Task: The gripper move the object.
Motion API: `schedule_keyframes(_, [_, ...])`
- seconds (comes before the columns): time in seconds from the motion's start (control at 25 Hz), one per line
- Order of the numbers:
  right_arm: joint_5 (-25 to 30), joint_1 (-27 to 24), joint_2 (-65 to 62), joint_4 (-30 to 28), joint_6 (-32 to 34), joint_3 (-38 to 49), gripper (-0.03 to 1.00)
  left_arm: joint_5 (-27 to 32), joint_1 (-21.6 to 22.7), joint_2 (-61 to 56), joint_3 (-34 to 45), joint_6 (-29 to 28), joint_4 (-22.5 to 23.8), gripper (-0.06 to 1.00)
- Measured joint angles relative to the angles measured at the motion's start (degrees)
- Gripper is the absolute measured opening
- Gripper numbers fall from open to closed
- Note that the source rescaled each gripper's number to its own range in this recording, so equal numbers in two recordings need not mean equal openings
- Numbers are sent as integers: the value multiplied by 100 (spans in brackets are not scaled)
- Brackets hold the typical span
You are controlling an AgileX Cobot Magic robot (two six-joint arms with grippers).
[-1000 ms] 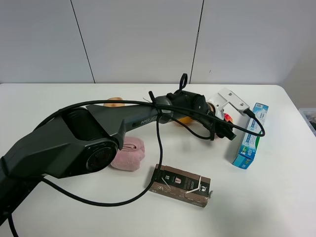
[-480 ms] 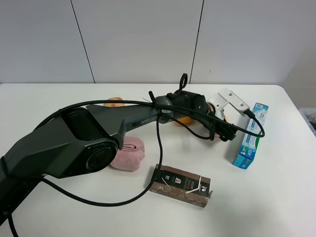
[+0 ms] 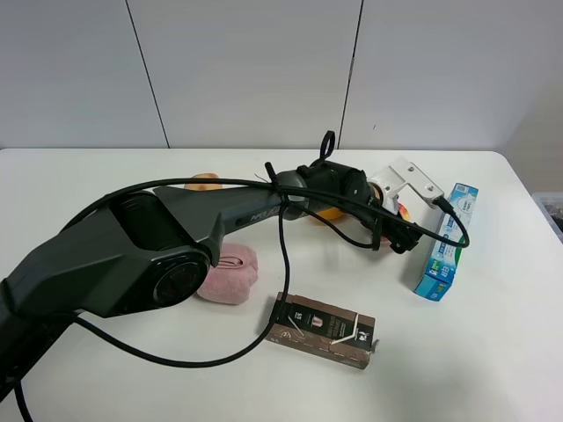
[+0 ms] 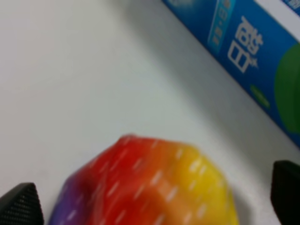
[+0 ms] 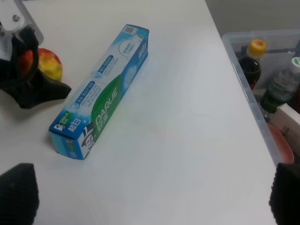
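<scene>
**Markings.** The blue-and-green toothpaste carton carries the brand name "DARLIE" in white on its side panel. White Chinese characters show on the blue panel in the left wrist view, and the smaller print is not legible. The brown box near the front edge of the desk has small white marks that cannot be read.

**Object.** The object rests on the desk near the right edge, toward the back right corner, just beside the carton and apart from it. It is round, with no evident long axis. Its yellow side faces the carton; red runs across the middle and purple lies on the far side. The carton lies lengthwise along the right edge, between the object and that edge.

**Left arm.** The left arm extends from the front left corner across the desk to the right side, and its white bracket is tilted over the object. The left gripper is spread wide. Its fingertips stand on either side of the object, with bare desk visible between each one and the ball.

**Right arm.** The right gripper is held above the right edge with its jaws apart and nothing between them.
</scene>
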Motion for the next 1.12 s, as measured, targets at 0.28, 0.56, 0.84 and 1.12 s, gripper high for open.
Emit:
schedule_keyframes(0.28, [0, 0, 0, 0, 0, 0, 100, 385, 0, -352, 0, 0, 82, 99])
schedule_keyframes(0.56, [0, 0, 0, 0, 0, 0, 100, 2034, 22, -1815, -6, -102, 880, 99])
schedule_keyframes(0.84, [0, 0, 0, 0, 0, 0, 100, 4075, 570, -2644, -11, -1283, 1726, 99])
schedule_keyframes(1.12, [0, 0, 0, 0, 0, 0, 100, 4502, 2014, -2869, -11, -1972, 1791, 99])
